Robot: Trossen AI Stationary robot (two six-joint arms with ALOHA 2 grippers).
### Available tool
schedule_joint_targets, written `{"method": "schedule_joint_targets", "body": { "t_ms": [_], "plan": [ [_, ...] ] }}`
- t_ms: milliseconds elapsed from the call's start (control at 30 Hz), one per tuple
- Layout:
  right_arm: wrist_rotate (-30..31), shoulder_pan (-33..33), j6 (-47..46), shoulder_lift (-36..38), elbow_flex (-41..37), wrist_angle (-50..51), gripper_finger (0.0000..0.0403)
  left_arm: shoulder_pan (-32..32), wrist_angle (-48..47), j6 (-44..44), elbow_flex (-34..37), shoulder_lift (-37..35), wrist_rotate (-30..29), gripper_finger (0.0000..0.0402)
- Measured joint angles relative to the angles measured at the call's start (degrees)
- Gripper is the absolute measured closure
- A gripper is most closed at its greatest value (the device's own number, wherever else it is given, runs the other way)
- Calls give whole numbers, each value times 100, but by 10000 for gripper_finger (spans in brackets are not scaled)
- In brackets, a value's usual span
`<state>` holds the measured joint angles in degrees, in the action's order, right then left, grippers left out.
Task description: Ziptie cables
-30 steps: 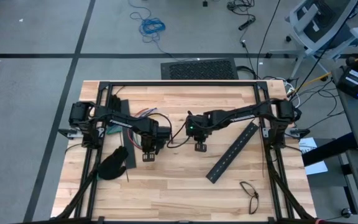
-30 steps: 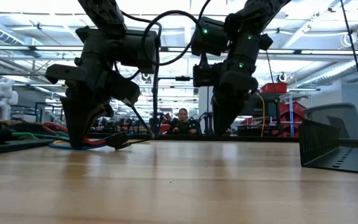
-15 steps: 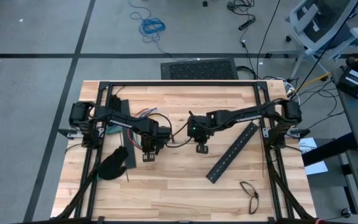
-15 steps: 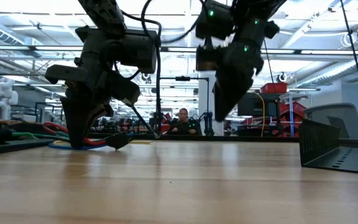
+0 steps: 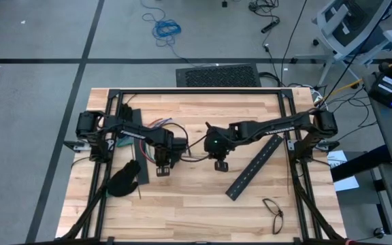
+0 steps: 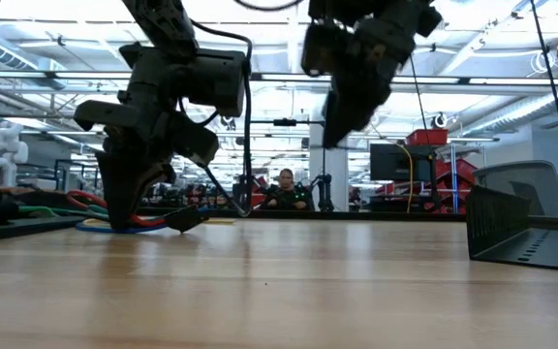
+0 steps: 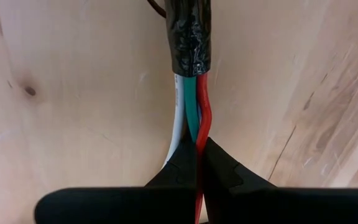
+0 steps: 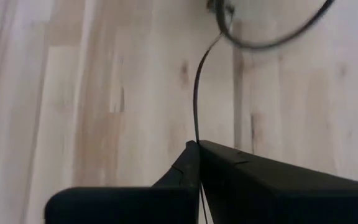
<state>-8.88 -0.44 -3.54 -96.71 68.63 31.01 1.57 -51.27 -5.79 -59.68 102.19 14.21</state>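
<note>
Red, green and white cables (image 7: 193, 115), bound at one end by a black sleeve (image 7: 188, 34), lie near the middle of the tabletop (image 5: 182, 204), toward its left edge. The left gripper (image 5: 162, 165) is clenched on them, the red wire running between its fingertips (image 7: 182, 165), and it has not moved over the last second.

The right gripper (image 5: 220, 162) has changed: in the low view it has risen from close above the wood to well clear of it, and from above it has shifted slightly toward the bottom edge. It is clamped on a thin dark ziptie (image 8: 196, 93), which trails from its fingertips (image 8: 190, 158) to a loop.

That lift suggests the strap is being drawn up and carried, probably for threading or cinching around the bundle; whether it already encircles the cables cannot be told.
</note>
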Motion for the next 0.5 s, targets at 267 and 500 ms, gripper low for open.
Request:
{"method": "schedule_joint_targets", "body": {
  "t_ms": [267,500],
  "plan": [
    [297,34,524,7,353,174,403,186,-4,113,6,2,147,398],
    [295,34,572,7,353,63,403,292,-75,162,-57,9,243,398]
  ]
}}
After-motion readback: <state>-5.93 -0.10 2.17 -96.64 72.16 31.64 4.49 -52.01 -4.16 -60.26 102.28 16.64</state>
